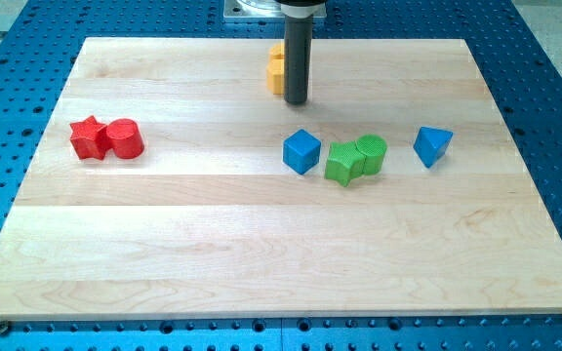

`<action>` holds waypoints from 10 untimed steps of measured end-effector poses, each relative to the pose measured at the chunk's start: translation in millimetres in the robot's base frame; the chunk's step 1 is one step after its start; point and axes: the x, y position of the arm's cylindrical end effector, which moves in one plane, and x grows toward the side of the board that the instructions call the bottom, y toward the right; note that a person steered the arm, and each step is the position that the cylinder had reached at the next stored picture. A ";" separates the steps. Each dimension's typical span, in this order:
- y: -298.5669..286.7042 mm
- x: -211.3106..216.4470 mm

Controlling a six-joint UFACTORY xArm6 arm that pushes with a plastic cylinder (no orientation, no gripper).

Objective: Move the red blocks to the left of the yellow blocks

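Wooden board point(261, 253): red blocks point(106, 137) side-by-side (left-right).

No text, label, brand, number or sign can be read anywhere in the view.

Wooden board point(261, 253) on a blue perforated table point(554, 58). Dark rod descends at 12 o'clock; my tip point(296, 101) rests just beside the yellow blocks point(275, 70), partly hidden behind it. At 9 o'clock: red star block point(88, 136) touching red cylinder point(125, 138). Right of centre toward 3 o'clock: blue cube point(301, 151), green star block touching green cylinder point(371, 153), blue triangular block point(432, 145).
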 end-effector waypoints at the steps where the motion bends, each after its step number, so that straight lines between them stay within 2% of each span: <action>1: -83.2 83.0; 2: -161.5 119.6; 3: -283.1 120.9; 4: -321.6 115.3; 7: -188.2 47.9; 8: -186.8 10.5; 9: -242.5 -8.9; 10: -181.7 -25.4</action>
